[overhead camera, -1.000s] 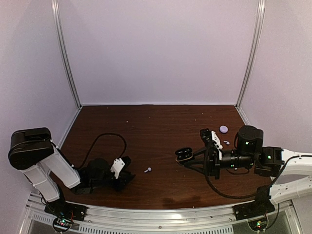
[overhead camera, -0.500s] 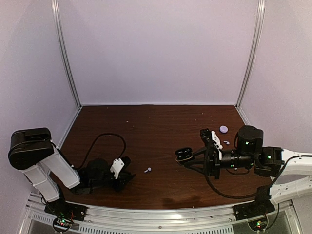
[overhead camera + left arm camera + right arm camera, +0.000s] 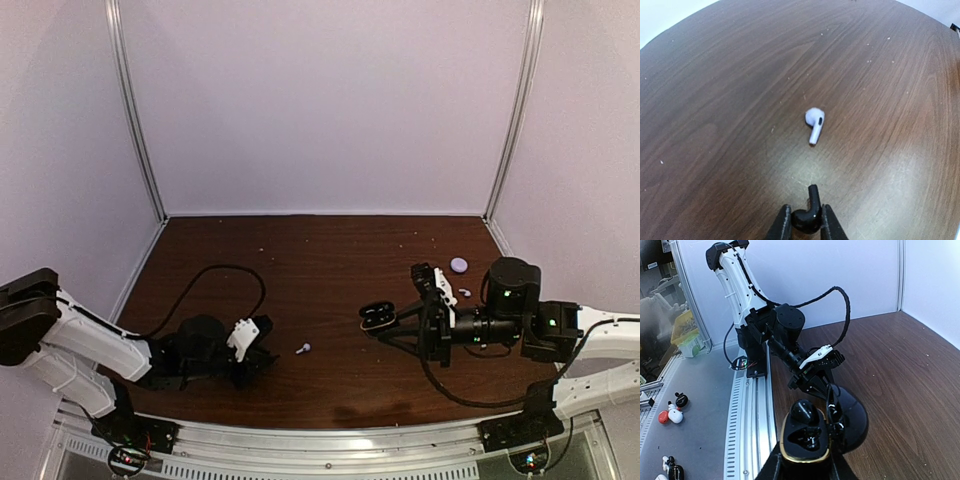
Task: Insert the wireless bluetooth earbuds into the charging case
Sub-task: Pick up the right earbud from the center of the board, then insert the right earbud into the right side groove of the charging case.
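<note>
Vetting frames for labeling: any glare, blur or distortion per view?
Left wrist: fisheye bends the table, sheen beside the sharp white earbud. Right wrist: charging case sharp, left background soft. Top external: dim, wood dark.

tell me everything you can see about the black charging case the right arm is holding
The glossy black oval charging case looks like hard plastic, with a gold-coloured rim around its opening. It is open: its rounded lid is swung back on a hinge at one side. Inside are dark moulded wells. A rounded black shape, perhaps an earbud, sits in the well farther from the wrist camera. The right gripper clamps its base, with the opening facing that camera, seemingly clear of the brown wooden table.
</note>
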You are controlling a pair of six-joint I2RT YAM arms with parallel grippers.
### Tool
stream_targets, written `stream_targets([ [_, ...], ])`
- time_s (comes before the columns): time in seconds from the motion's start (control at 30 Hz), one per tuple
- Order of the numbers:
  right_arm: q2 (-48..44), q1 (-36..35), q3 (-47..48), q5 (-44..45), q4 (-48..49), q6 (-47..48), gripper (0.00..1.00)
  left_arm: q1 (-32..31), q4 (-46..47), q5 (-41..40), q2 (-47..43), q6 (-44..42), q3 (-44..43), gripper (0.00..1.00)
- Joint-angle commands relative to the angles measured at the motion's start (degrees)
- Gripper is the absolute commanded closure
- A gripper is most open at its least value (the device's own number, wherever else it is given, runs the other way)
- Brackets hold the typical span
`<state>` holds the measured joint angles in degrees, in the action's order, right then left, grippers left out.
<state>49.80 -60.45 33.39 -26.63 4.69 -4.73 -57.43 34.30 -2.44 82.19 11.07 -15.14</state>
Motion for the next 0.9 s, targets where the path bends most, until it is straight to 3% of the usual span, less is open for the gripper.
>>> stream_targets([
  [0.0, -0.32, 0.24, -0.75, 2.31, 2.46, 1.87, 1.0, -0.77, -12.63, 0.02, -7.94, -1.99, -4.73, 0.97],
  [0.13, 0.58, 0.14, -1.76, 3.14, 4.64, 5.28, 1.0, -3.98, -22.98, 0.51, -14.9, -2.11, -10.33, 0.98],
  [0.37, 0.53, 0.06, -4.71, 5.41, 10.2, 10.17, 1.0, -9.59, -40.88, 2.39, -17.98, -4.32, -25.16, 0.98],
  [0.6, 0.86, -0.19, -5.96, 6.68, 10.85, 13.03, 1.0, -15.4, -52.54, 4.42, -12.61, -8.34, -40.39, 0.98],
  [0.87, 2.59, -1.86, -5.47, 6.7, 9.32, 13.7, 1.0, -17.18, -57.57, 4.82, -7.32, -12.5, -52.77, 0.99],
])
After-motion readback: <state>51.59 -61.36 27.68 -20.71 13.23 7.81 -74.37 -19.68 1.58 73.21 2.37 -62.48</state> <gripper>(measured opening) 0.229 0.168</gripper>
